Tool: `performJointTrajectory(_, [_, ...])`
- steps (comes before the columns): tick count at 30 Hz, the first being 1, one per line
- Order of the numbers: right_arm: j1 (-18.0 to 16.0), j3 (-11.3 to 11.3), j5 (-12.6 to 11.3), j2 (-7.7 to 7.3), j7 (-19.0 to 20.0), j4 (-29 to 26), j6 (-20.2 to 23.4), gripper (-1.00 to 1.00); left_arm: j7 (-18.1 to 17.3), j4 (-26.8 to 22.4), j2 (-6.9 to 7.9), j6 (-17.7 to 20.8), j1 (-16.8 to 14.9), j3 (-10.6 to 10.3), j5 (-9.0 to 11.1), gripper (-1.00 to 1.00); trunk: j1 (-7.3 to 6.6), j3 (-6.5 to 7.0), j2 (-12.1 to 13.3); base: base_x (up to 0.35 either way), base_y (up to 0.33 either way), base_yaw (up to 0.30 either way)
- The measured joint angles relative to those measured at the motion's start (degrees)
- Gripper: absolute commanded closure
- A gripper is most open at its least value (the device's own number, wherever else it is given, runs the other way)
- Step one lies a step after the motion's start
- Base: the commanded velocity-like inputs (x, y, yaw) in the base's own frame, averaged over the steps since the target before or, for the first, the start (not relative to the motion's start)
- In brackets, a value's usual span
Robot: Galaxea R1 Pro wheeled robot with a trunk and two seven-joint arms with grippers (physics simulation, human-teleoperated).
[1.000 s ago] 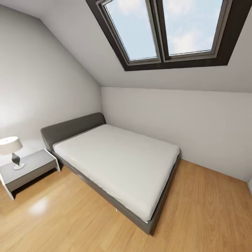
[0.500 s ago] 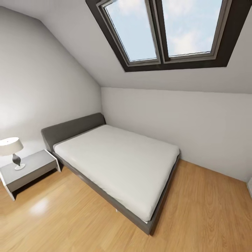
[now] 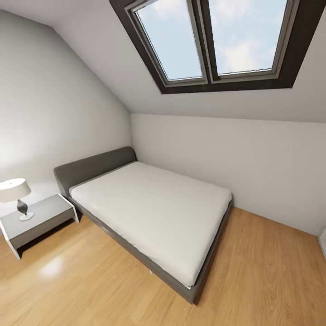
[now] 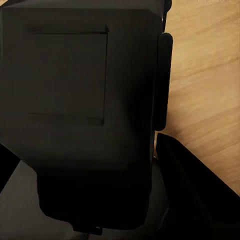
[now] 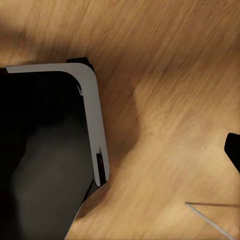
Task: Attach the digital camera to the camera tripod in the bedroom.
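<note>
Head view shows bed (image 3: pixel 154 213) and floor (image 3: pixel 271 271), no tripod; blind driving risks collision; jaw states unclear.

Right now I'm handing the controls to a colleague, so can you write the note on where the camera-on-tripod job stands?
Left pincer: a black boxy thing with a rectangular panel sits right against its lens, probably the camera. The grip cannot be confirmed.
Right pincer: state unclear; its view looks down at the wood floor.
Place: inside the bedroom, facing the bed, with a nightstand and lamp beside it.
Done: the bedroom is reached.
Left: find the tripod and mount the camera.
</note>
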Motion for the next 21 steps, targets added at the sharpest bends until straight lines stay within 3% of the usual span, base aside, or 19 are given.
performJointTrajectory(7, [0.0,0.0,-0.1,0.11,-0.3,0.0,0.0,-1.00,0.0,0.0,0.00,0.0,0.0,0.0,0.0,1.00,-1.54,1.27,2.8,0.000,0.000,0.062])
performJointTrajectory(18, [0.0,0.0,-0.2,0.14,-0.6,0.1,0.0,-1.00,0.0,-0.1,0.01,0.0,0.0,0.0,0.0,1.00,-3.97,3.25,7.3,0.000,0.000,0.245])
performJointTrajectory(21, [0.0,0.0,-0.2,0.14,-0.6,0.1,0.0,-1.00,0.0,-0.1,0.01,0.1,0.0,0.0,0.0,1.00,-3.97,3.26,7.3,0.000,0.000,0.267])
